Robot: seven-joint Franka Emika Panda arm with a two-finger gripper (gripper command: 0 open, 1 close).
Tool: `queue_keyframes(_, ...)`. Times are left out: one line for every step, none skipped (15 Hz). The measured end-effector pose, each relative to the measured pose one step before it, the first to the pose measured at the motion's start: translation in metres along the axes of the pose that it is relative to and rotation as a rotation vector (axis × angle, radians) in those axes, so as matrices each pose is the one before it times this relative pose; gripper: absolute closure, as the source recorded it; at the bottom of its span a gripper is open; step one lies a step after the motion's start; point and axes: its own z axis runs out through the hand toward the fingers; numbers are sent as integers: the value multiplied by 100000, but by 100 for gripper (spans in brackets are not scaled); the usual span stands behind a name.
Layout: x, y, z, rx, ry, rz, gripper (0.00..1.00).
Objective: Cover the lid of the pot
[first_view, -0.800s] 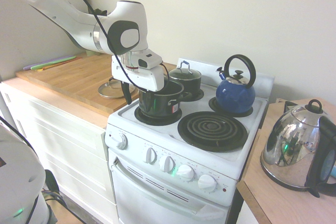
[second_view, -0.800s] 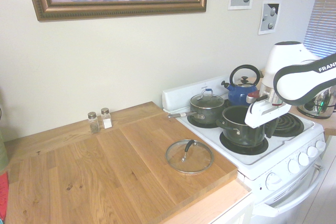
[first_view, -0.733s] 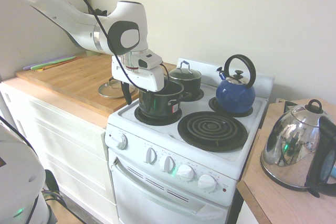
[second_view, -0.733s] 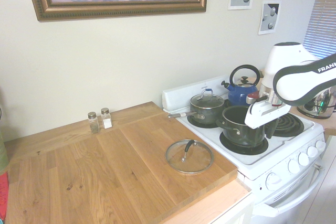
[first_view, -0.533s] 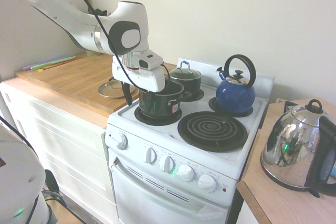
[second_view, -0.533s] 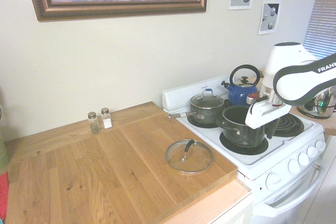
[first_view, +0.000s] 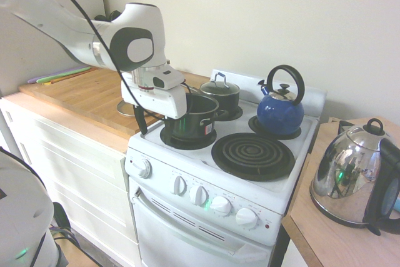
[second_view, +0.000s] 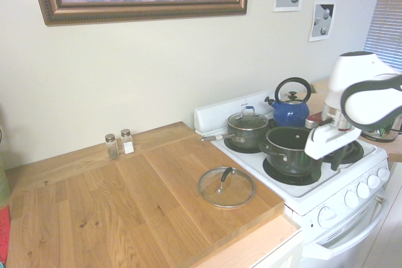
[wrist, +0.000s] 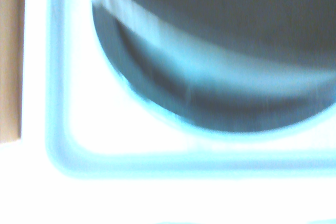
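Observation:
The pot (first_view: 195, 117) (second_view: 290, 149), black with a shiny rim, stands uncovered on the stove's front-left burner. The lid (second_view: 226, 187), clear glass with a black knob, lies flat on the wooden counter (second_view: 125, 211) next to the stove. In the first exterior view my hand hides most of the lid. My gripper (first_view: 140, 126) (second_view: 341, 160) hangs open and empty, low beside the pot's front wall over the stove's front edge. The blurred wrist view shows the pot's rim (wrist: 210, 72) and the white stove top (wrist: 131, 145).
A smaller lidded pot (first_view: 220, 95) (second_view: 248, 128) with a long steel handle and a blue kettle (first_view: 280, 114) (second_view: 290, 110) stand on the rear burners. The front-right coil (first_view: 253, 154) is bare. A steel electric kettle (first_view: 350, 176) stands right of the stove. Two shakers (second_view: 119, 144) stand by the wall.
My arm has swung out from beside the pot toward the stove's front edge, slightly lower. Pot and lid have not moved.

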Motion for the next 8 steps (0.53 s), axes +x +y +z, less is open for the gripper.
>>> queue_keyframes(-656,399,-147,288,904,-884,0)
queue_keyframes(-484,-324,-589,516,969,-1382,0)
queue_keyframes(-738,-591,-176,-207,317,-2035,0)
queue_keyframes(-1072,-844,15,-445,243,-2448,0)
queue_keyframes(-1336,-1016,25,-475,282,-2510,0)
queue_keyframes(-1327,-991,93,-633,364,-2260,0)
queue_keyframes(-1262,-937,223,-970,447,-2049,0)
queue_keyframes(-987,-775,299,-819,298,-1750,0)
